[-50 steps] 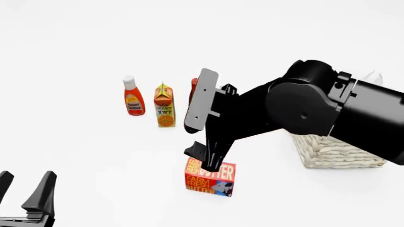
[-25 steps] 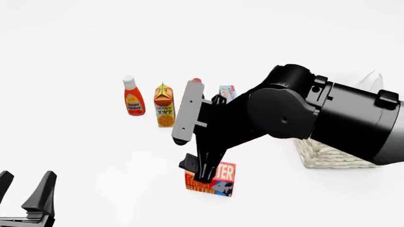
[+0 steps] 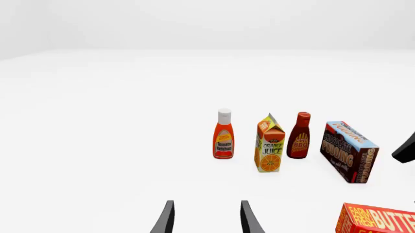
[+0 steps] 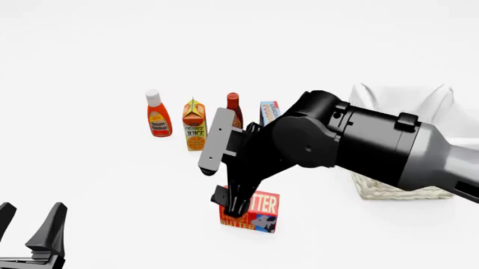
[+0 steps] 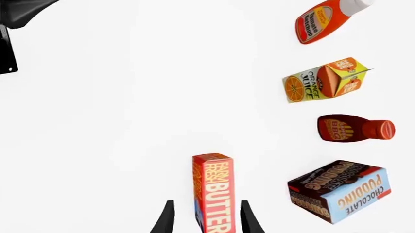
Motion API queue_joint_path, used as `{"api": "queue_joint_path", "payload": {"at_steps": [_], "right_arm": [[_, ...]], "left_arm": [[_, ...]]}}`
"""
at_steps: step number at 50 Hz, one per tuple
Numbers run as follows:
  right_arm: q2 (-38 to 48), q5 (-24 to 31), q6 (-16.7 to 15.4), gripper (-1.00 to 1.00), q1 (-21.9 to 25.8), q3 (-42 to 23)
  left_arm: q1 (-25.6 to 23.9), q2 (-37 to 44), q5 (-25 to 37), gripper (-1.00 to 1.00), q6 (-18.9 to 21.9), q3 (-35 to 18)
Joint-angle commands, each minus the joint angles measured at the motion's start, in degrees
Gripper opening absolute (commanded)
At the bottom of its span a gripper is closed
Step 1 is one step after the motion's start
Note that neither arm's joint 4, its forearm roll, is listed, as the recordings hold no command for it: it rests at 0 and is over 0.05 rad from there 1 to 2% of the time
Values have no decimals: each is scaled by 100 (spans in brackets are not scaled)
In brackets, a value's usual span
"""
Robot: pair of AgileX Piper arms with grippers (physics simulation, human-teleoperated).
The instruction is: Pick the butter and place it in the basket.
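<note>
The butter [image 4: 262,214] is a red-orange carton standing on the white table at front centre. My right gripper [image 4: 233,208] has come down on it from above. In the right wrist view the butter [image 5: 214,191] stands between the two fingers [image 5: 166,218], with a gap showing on each side, so the gripper is open. The basket [image 4: 393,189], cream wicker with a white cloth liner, sits at the right, partly hidden behind the right arm. My left gripper [image 4: 31,217] rests open and holds nothing at the front left corner.
Behind the butter stands a row: ketchup bottle [image 4: 157,115], orange juice carton [image 4: 194,126], BBQ sauce bottle [image 4: 233,109] and chocolate pudding box [image 4: 268,111]. The right arm's black forearm [image 4: 359,145] spans the space between butter and basket.
The right arm has swung lower and leftward, bringing its fingers down around the butter. The basket's liner shows more now. The left arm has not moved.
</note>
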Motion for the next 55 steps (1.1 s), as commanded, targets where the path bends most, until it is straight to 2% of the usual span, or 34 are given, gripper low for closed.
{"api": "queue_joint_path", "payload": {"at_steps": [1,7,39,55], "right_arm": [[154,-134,18,100,-102,45],[163,-240,53,100,-106,223],[424,-427,-250,100,-498,325],[468,-674,-129,100,-407,550]], "left_arm": [[0,0,0,100,0,0],[0,0,0,100,0,0],[0,0,0,100,0,0],[0,0,0,100,0,0]]}}
